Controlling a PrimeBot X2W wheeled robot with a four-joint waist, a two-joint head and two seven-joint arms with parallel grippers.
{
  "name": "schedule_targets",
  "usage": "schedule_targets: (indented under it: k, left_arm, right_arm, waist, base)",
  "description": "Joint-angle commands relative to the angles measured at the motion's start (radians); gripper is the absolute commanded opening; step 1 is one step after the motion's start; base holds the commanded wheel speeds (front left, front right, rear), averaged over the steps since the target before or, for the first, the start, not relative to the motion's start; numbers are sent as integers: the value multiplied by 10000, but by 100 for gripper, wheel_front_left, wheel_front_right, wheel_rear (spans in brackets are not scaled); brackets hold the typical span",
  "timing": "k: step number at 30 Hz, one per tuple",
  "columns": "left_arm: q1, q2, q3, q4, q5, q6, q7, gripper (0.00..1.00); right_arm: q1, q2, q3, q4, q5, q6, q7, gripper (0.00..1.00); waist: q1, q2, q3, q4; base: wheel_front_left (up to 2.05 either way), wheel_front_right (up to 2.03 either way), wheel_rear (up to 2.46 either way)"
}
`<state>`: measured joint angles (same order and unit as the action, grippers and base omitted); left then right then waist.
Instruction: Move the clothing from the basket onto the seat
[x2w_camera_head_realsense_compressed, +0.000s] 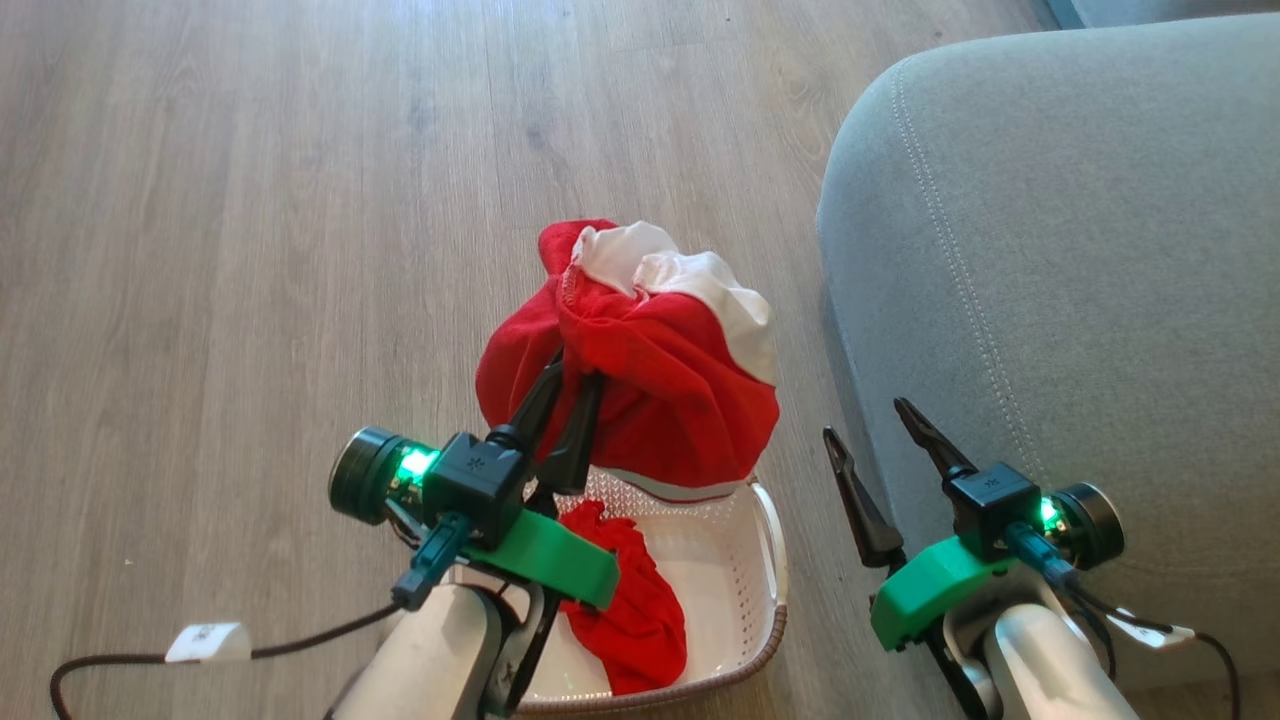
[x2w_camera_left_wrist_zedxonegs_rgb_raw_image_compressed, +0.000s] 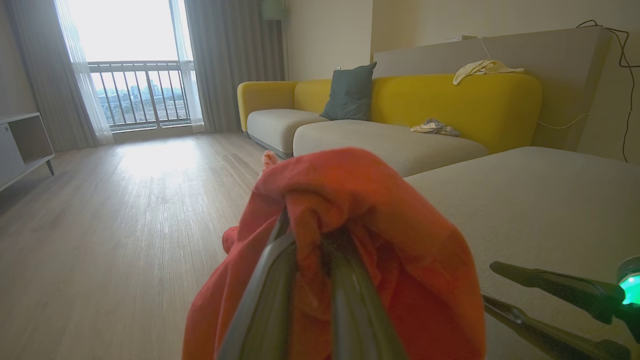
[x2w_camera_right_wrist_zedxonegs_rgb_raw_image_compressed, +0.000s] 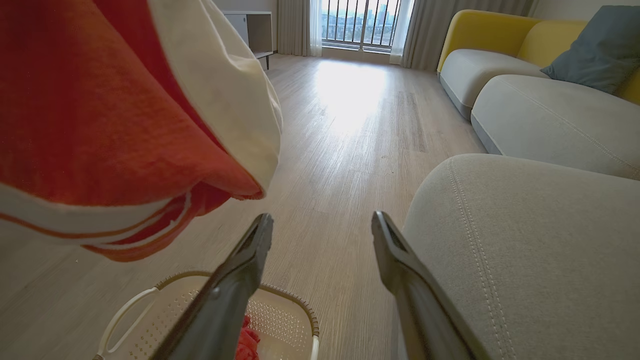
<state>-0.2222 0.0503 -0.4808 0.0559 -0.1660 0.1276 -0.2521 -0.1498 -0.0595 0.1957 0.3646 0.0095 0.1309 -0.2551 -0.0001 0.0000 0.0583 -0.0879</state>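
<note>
**First speaker:** What is the left gripper doing?

**Second speaker:** The left gripper (x2w_camera_head_realsense_compressed: 578, 372) has its fingers pinched narrow on a fold of the red and white garment (x2w_camera_head_realsense_compressed: 660, 380). The garment hangs bunched from the fingers above the far end of the basket (x2w_camera_head_realsense_compressed: 745, 560). In the right wrist view its striped hem is clear of the rim.

**First speaker:** Where is the rest of the clothing?

**Second speaker:** A second red garment (x2w_camera_head_realsense_compressed: 630, 610) lies crumpled inside the basket, toward its left side. The basket is cream with a brown woven-look rim. It stands on the wooden floor (x2w_camera_head_realsense_compressed: 250, 250), just beside the rounded corner of the seat (x2w_camera_head_realsense_compressed: 1080, 250).

**First speaker:** And the right gripper?

**Second speaker:** The right gripper (x2w_camera_head_realsense_compressed: 866, 420) hovers with its fingers spread wide and nothing between them. It is between the basket and the grey-green edge of the seat, fingers pointing away from the robot.

**First speaker:** What is further off?

**Second speaker:** In the left wrist view, a yellow-backed sofa (x2w_camera_left_wrist_zedxonegs_rgb_raw_image_compressed: 450, 95) with a dark cushion (x2w_camera_left_wrist_zedxonegs_rgb_raw_image_compressed: 350, 92) stands beyond the seat, near a curtained window (x2w_camera_left_wrist_zedxonegs_rgb_raw_image_compressed: 125, 60).
</note>
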Motion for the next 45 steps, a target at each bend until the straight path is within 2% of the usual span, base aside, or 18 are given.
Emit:
schedule_targets:
  k: [1,13,18,25,28,34,45]
  left_arm:
    - [-450,0,371,-295,0,88,-97,0]
    - [-340,0,695,-193,90,127,-97,0]
    - [-317,-1,884,-24,216,144,-97,0]
    - [-347,-1,951,198,340,115,-97,0]
    - [-382,-1,841,293,417,83,-97,0]
    - [-601,-1,147,568,448,-107,-97,0]
    - [-1051,-1,-1136,815,241,-234,-97,0]
  right_arm:
    - [-215,63,210,-313,6,-2,-67,100]
    - [-186,-38,394,-410,51,-2,-67,100]
    - [-72,-250,1249,-1076,612,-2,-67,100]
    - [7,-1010,3174,-2507,1756,-2,-67,100]
    - [-83,-1268,3552,-2765,2044,-2,-67,100]
    - [-481,-1148,3616,-2575,2516,-2,-67,100]
    - [-1378,-952,3580,-1209,1599,-2,-67,100]
  waist:
    - [1,0,-14,-9]
    - [1,0,-131,-131]
    - [1,0,-146,-157]
    - [1,0,-140,-125]
    - [1,0,-121,-109]
    - [1,0,-13,56]
    - [1,0,129,312]
  base:
    - [0,0,0]
    - [0,0,0]
    - [0,0,0]
    - [0,0,0]
    - [0,0,0]
    - [0,0,0]
    - [0,0,0]
